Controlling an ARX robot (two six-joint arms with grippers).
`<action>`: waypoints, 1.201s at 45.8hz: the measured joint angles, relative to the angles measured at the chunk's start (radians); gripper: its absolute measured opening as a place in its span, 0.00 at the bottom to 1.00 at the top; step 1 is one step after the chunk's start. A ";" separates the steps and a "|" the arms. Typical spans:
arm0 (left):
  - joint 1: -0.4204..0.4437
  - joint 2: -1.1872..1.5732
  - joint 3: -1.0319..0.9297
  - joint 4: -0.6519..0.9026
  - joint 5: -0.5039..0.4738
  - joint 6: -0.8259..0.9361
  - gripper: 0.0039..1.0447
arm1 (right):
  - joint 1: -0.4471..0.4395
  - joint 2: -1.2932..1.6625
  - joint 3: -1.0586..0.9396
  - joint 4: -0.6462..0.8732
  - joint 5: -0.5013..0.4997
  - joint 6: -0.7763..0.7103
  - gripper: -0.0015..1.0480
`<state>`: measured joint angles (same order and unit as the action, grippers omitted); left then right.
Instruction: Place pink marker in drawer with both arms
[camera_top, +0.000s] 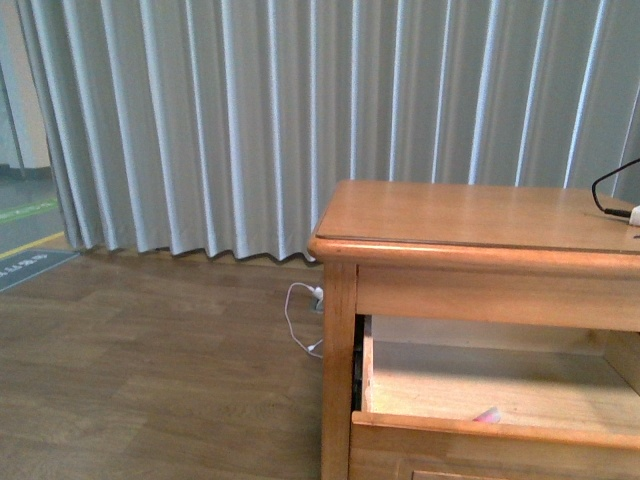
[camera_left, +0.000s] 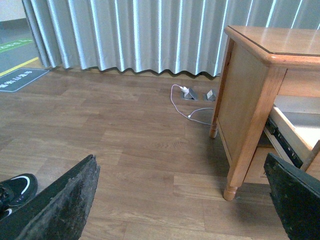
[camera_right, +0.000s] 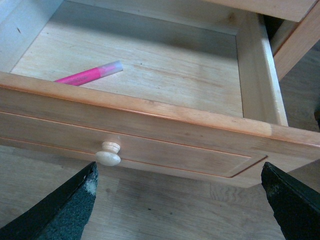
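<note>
The pink marker (camera_right: 90, 74) lies flat on the floor of the open drawer (camera_right: 165, 120), near its front wall; a pink sliver of it shows in the front view (camera_top: 487, 415). The drawer (camera_top: 480, 432) stands pulled out, and its round knob (camera_right: 108, 153) faces my right gripper (camera_right: 182, 200). That gripper is open and empty, in front of and below the drawer front. My left gripper (camera_left: 182, 200) is open and empty, low over the floor, to the left of the cabinet. Neither arm shows in the front view.
The wooden cabinet (camera_top: 470, 215) carries a white plug with a black cable (camera_top: 615, 205) at its right edge. A white cable (camera_left: 192, 105) and floor sockets lie by the grey curtain (camera_top: 300, 110). A black shoe (camera_left: 15, 187) is near the left gripper. A cabinet leg (camera_left: 232, 187) stands close by.
</note>
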<state>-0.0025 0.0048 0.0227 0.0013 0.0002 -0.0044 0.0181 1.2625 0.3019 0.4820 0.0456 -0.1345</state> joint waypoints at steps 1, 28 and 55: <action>0.000 0.000 0.000 0.000 0.000 0.000 0.94 | 0.000 0.027 0.000 0.024 0.000 0.000 0.91; 0.000 0.000 0.000 0.000 0.000 0.000 0.94 | 0.005 0.532 0.204 0.261 0.055 0.140 0.91; 0.000 0.000 0.000 0.000 0.000 0.000 0.94 | 0.043 0.826 0.588 0.265 0.129 0.266 0.91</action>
<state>-0.0025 0.0044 0.0227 0.0013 0.0002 -0.0044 0.0616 2.0880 0.8898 0.7467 0.1741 0.1310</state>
